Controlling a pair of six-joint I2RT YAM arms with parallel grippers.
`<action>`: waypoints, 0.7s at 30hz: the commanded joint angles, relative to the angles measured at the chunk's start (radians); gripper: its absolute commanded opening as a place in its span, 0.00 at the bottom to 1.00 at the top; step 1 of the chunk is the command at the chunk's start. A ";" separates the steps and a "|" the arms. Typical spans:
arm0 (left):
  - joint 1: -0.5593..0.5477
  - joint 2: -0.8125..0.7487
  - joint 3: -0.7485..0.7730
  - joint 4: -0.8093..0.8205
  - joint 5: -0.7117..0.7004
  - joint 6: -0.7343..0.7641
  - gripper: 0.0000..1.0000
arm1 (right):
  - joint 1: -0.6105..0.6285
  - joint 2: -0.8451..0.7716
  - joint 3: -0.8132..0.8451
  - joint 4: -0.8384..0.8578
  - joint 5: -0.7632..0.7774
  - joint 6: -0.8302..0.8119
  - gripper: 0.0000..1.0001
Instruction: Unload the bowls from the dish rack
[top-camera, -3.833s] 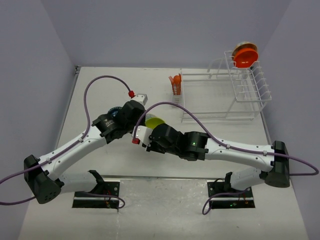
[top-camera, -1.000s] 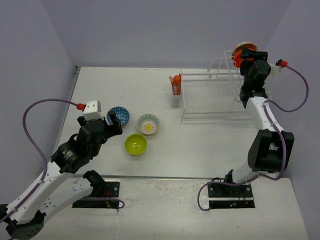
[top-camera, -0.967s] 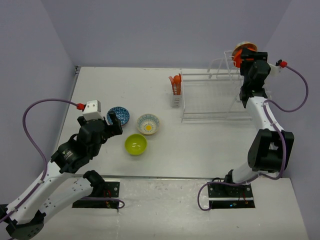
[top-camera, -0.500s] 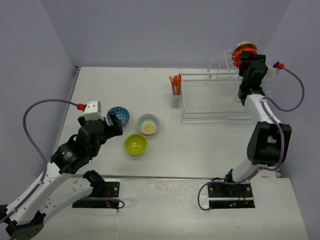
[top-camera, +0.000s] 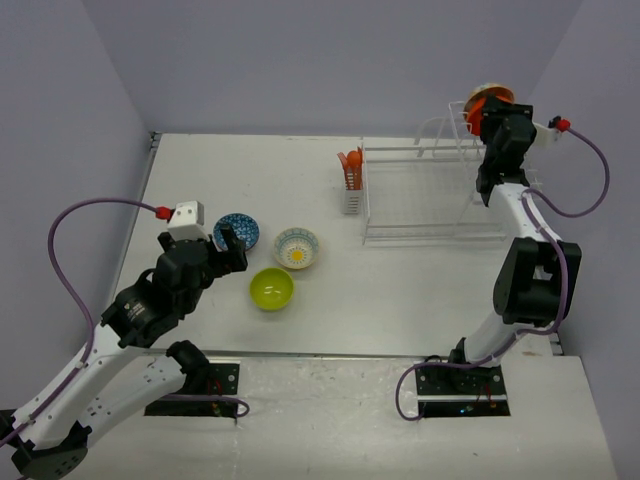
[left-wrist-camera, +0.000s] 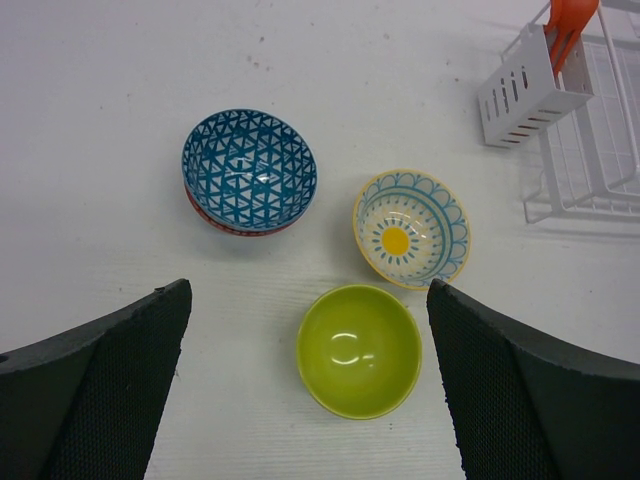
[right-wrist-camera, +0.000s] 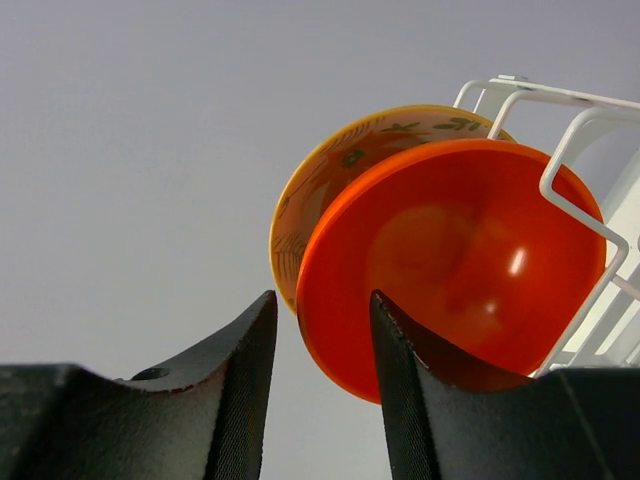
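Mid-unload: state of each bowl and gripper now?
Blue-patterned bowl: upright on table.
Lime-green bowl: upright on table.
Cream bowl with yellow centre: upright on table.
Plain orange bowl: on edge in white wire dish rack.
Leaf-patterned cream bowl: on edge behind it.
Left gripper: open, empty.
Right gripper: open, astride orange bowl's rim.

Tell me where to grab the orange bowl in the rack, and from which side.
Best pinch the orange bowl by its free rim, opposite the rack wires. It stands on edge, so one finger fits each face, one slipping between it and the leafy bowl.
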 joint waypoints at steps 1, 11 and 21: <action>-0.002 -0.006 -0.005 0.043 0.003 0.035 1.00 | -0.005 0.011 0.042 0.057 0.047 -0.012 0.43; -0.002 -0.014 -0.008 0.047 0.011 0.039 1.00 | -0.005 0.013 0.018 0.115 0.054 -0.009 0.17; -0.002 -0.020 -0.010 0.047 0.011 0.039 1.00 | -0.005 0.023 -0.008 0.201 0.051 -0.023 0.23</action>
